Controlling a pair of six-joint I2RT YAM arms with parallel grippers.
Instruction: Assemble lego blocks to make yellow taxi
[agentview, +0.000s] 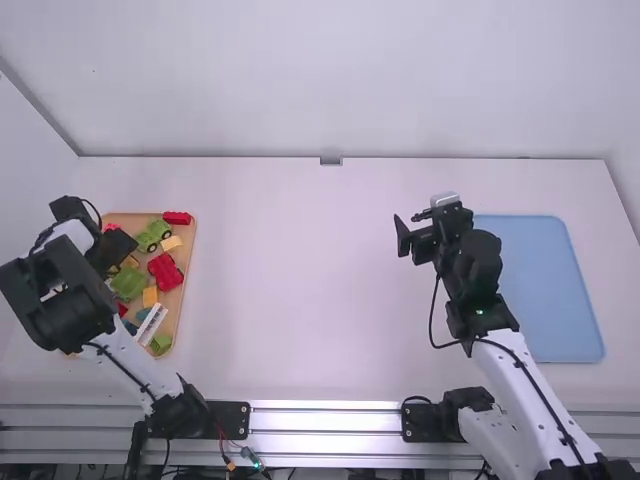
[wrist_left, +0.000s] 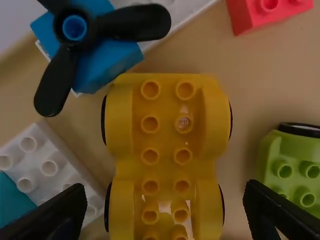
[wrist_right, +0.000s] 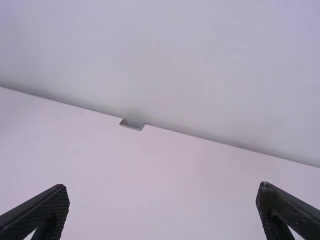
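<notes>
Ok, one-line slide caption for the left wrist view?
Open left gripper over the yellow car base, blue propeller block and green car beside it.

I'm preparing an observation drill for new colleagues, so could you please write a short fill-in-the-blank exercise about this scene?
The wheeled base under the left gripper is ____ in colour.
The black propeller sits on a ____ block.
The right gripper is not shut but ____.

Missing words: yellow; blue; open.
</notes>
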